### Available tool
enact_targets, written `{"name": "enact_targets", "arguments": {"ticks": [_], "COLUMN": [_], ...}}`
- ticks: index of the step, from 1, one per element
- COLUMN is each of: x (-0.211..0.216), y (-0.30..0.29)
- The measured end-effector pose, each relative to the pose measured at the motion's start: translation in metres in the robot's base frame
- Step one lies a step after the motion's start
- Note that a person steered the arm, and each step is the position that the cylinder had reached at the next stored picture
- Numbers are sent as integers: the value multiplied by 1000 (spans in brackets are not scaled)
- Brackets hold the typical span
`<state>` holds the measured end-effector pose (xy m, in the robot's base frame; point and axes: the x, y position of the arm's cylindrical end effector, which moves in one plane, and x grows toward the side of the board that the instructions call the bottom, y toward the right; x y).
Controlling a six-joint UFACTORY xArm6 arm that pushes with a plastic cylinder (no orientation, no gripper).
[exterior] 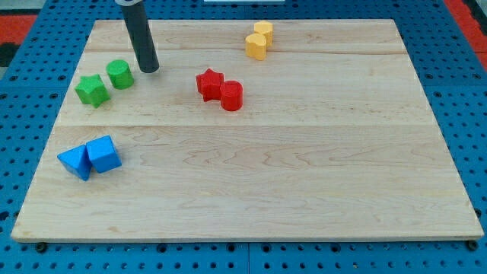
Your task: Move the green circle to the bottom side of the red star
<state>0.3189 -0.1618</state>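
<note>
Green circle (120,74) is sitting near the view's upper left of the wooden board (304,190), just to the view's left of my tip (149,69); a narrow strip of board is showing between them, so contact cannot be confirmed. My tip is resting on the board at the level of the circle's upper half. It is a plain rod end, with no jaws to open or close, and it is holding nothing. Rod (138,30) is coming down from the view's top edge, leaning slightly, its lower end further to the view's right than its upper part.

Green star (91,90) is lying just beside the circle, to its lower left in the view. Red star (208,82) is lying well apart to the view's right, with a red cylinder (231,95) touching its lower right side. Two yellow blocks (259,39) are standing together near the view's top. Two blue blocks (90,157) are lying together at the view's lower left.
</note>
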Motion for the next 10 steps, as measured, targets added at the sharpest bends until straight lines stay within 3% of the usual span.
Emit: {"name": "enact_targets", "arguments": {"ticks": [5, 7, 8, 9, 10], "x": [-13, -23, -14, 33, 50], "y": [-13, -54, -78, -70, -33]}}
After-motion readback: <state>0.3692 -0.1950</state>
